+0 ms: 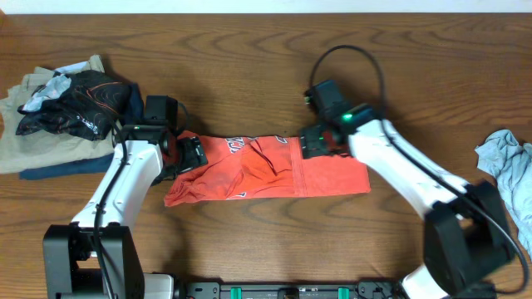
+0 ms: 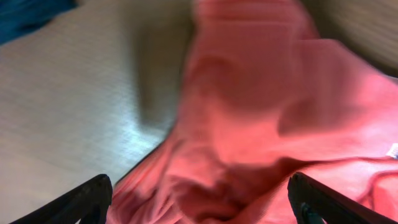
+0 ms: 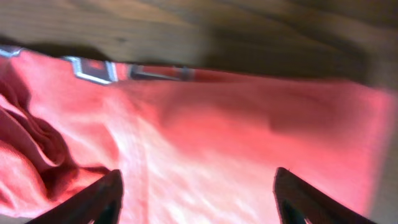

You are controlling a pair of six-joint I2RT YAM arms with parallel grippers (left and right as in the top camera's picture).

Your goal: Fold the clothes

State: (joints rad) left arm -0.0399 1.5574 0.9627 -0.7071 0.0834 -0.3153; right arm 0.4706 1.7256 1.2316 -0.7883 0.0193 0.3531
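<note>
The coral-red T-shirt point(image 1: 266, 170) lies on the table, folded into a long band with white lettering showing at its top edge. My left gripper point(image 1: 193, 154) is at the band's left end, open, with bunched red cloth point(image 2: 249, 124) between and below its fingers point(image 2: 199, 199). My right gripper point(image 1: 316, 143) is over the band's upper edge right of the middle, open, its fingers point(image 3: 198, 193) spread above flat red cloth point(image 3: 249, 124). The lettering point(image 3: 93, 68) shows along the far edge in the right wrist view.
A pile of clothes point(image 1: 58, 108), tan, dark blue and black, sits at the far left. A grey-blue garment point(image 1: 509, 166) lies at the right edge. The wooden table point(image 1: 249, 66) runs behind the shirt.
</note>
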